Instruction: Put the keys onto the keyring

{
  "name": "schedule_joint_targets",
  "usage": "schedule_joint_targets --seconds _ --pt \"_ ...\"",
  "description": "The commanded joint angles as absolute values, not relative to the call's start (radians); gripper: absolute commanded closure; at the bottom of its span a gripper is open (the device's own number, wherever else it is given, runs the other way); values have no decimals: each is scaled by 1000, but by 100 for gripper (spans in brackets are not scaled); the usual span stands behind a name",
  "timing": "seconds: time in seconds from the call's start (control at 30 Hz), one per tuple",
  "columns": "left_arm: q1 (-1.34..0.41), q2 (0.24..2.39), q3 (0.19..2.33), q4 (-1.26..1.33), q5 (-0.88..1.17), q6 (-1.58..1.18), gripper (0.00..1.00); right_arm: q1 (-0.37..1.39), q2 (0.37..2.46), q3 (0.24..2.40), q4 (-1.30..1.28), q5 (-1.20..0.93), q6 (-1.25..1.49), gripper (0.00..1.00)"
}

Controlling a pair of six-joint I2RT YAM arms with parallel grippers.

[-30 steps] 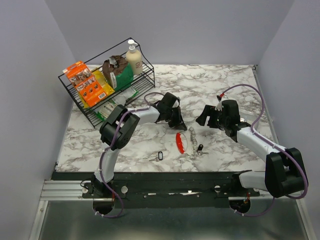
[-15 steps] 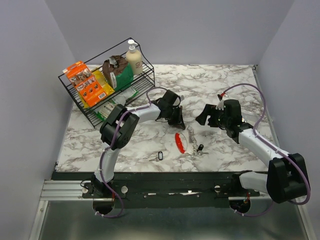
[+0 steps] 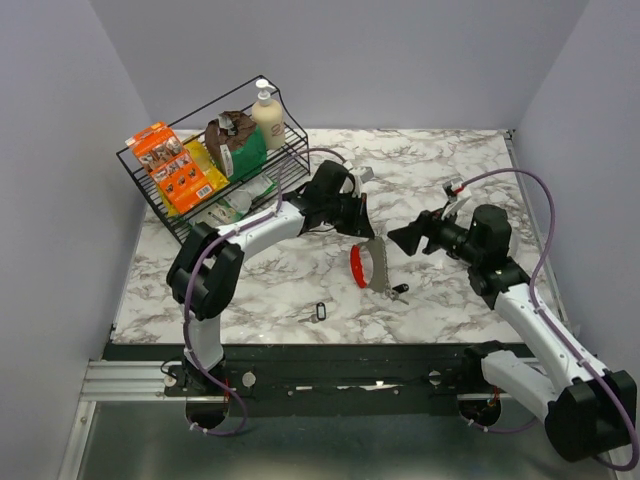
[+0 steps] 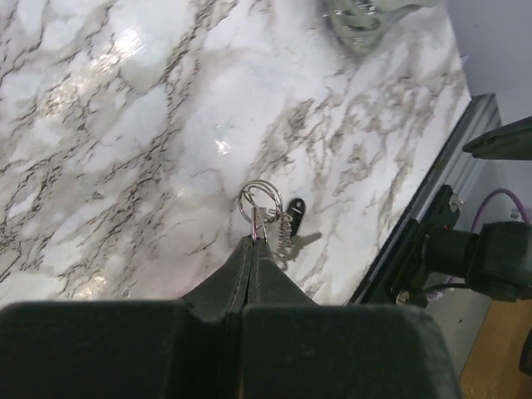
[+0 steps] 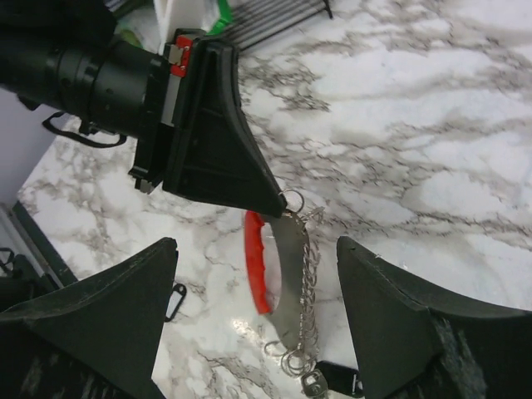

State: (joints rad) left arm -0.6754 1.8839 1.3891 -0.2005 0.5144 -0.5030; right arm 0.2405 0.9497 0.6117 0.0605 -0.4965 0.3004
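Overhead, wrist close-ups; shared keyring (image 3: pixel 356 266)

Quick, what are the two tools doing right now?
Left tool: closed, holding the keyring.
Right tool: open, empty.

Left arm (image 3: pixel 270 225) stretched forward, jaws clamped shut — right arm (image 3: pixel 530 315) angled inward, jaws wide.

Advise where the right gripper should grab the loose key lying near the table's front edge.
Pinch the loose key across its narrow width, on the dark rim, coming straight down from above. It lies flat on the table, so a side approach finds no exposed edge. The right gripper is open and free. The key is tiny, so this is a best guess.
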Motion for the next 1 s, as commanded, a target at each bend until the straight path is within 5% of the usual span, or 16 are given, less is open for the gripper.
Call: schedule_joint_targets --seconds 0.0,0.8,0.97 --pt "-675 1797 1348 -147 609 -443 100 236 890 601 120 -644 268 14" --pt "-713 1551 1293 -238 818 -212 100 235 807 721 126 -1100 187 14" --pt "-729 1496 1284 -255 854 -193 100 238 830 739 127 -1166 184 25"
